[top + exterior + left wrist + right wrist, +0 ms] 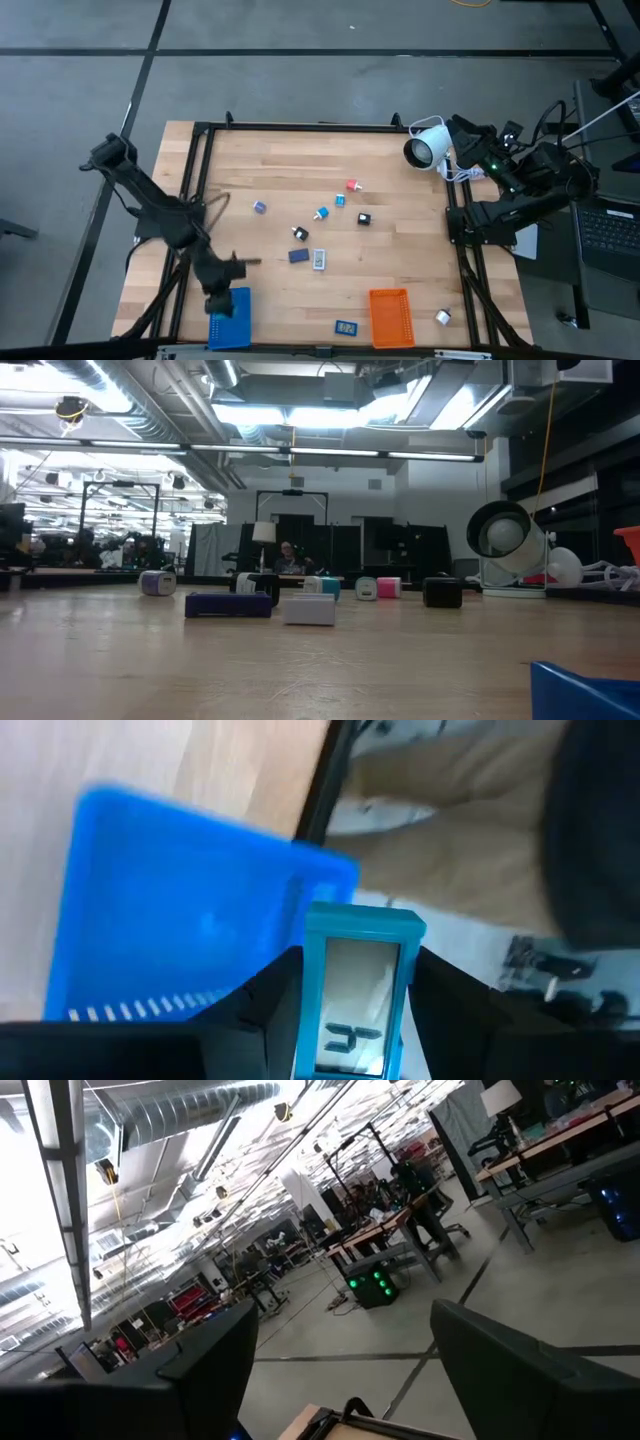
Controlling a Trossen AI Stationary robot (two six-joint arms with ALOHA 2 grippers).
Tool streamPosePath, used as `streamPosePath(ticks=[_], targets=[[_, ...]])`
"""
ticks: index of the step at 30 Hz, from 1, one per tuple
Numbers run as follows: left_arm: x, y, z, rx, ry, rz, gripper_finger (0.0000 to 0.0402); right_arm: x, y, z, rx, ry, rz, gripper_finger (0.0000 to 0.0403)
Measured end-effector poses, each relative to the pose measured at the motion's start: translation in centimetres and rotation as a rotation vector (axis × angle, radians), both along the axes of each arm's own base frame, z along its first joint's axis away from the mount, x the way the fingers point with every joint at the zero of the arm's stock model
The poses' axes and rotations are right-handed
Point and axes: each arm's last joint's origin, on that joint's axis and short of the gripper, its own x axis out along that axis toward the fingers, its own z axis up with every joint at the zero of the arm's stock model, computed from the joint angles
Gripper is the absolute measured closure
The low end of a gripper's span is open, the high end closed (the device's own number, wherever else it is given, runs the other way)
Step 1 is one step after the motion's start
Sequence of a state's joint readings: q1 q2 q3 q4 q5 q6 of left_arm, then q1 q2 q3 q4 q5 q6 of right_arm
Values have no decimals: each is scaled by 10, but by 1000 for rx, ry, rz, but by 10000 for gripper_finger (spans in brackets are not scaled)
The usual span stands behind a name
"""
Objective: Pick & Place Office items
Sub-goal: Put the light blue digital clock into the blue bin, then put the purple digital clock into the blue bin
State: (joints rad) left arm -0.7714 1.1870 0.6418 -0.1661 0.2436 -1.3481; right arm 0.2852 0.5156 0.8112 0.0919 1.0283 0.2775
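While the left gripper [220,298] hangs over the blue tray [232,325], a release now could clip the rim — the piece may tip out onto the table.

High view, counted:
- two trays, the blue one and the orange tray [391,316] well to its right.
- about ten loose pieces [319,259], most in a cluster well beyond the blue tray: one purple, one red, two light-blue, two black, one dark-blue flat, one white flat, one blue flat and one silvery by the orange one.

Low view: blue flat piece close by, about eight pieces far off.

Left wrist view: fingers clamped on a teal rectangle [358,970], right at the blue tray's edge — drop looks marginal.

Right wrist view: right gripper [340,1370] empty, fingers apart, far from the blue tray.
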Motion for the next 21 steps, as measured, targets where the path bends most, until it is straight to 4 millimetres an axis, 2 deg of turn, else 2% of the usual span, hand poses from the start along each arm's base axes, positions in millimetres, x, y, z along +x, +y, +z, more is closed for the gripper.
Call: streamPosePath(ticks=[4,9,12,16,21], targets=[[0,-13,-20,53,78,-25,250,0,0,0,-1,2,0,101],[5,-18,-42,124,153,-8,249,0,0,0,-3,5,-2,100],[7,-20,-53,150,207,9,214,0,0,0,-3,6,-4,101],[10,-23,-54,123,202,24,158,0,0,0,-2,4,-4,101],[10,-21,-49,115,186,48,130,0,0,0,-2,4,-4,101]])
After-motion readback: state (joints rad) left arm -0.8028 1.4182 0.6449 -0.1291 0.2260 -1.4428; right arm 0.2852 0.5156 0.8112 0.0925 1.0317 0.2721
